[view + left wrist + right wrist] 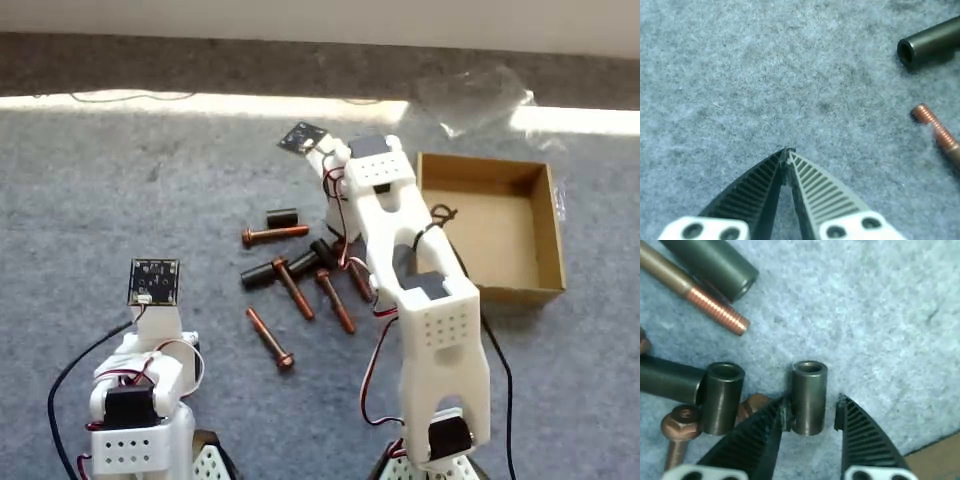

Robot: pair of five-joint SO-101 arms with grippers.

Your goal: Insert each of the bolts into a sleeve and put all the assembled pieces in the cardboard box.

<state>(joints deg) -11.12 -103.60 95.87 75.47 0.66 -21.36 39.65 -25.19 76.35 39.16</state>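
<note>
Here, the right gripper (811,401) stands partly open around a dark sleeve (809,385). One finger seems to touch its side and the other is just apart from it. This sleeve lies in the scattered pile just left of the cardboard box (545,225).

The likely risk is crowding. A second sleeve (722,397) and a copper bolt head (682,422) sit just beside the finger farther from the box. Closing off-centre could push the sleeve askew or knock its neighbour away.

The left gripper (787,152) is well apart from the box, its fingers pressed together on nothing, over grey carpet (150,200). A loose bolt (940,132) and another sleeve (927,45) lie near it. More bolts (275,234) lie left of the box, some under the right arm (420,290). A clear plastic bag (480,95) lies beyond the box.
</note>
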